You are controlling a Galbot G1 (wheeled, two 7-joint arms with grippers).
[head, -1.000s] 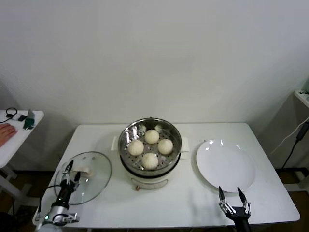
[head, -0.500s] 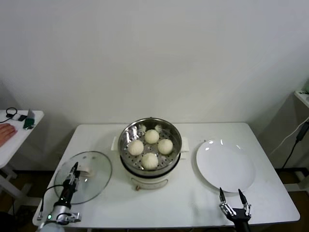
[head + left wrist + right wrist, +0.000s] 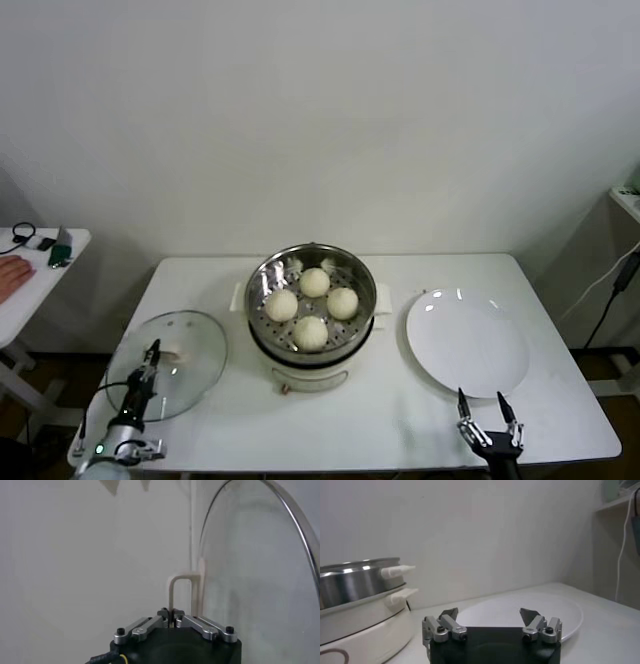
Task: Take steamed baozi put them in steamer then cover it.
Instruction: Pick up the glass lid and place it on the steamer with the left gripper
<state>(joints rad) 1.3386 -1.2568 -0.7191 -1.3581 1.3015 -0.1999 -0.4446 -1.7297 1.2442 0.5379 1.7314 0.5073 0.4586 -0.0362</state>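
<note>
Four steamed baozi [image 3: 312, 305] sit inside the steamer [image 3: 311, 312], which stands at the middle of the table [image 3: 390, 420], toward its back edge. The cover [image 3: 168, 362] lies near the table's front-left corner, overhanging the left edge. The left gripper [image 3: 151, 352] is pinched on the cover's cream-white handle [image 3: 183, 594]. The right gripper [image 3: 487, 418] hangs at the front edge near the right corner, fingers spread, holding nothing, just in front of a white plate [image 3: 466, 342].
</note>
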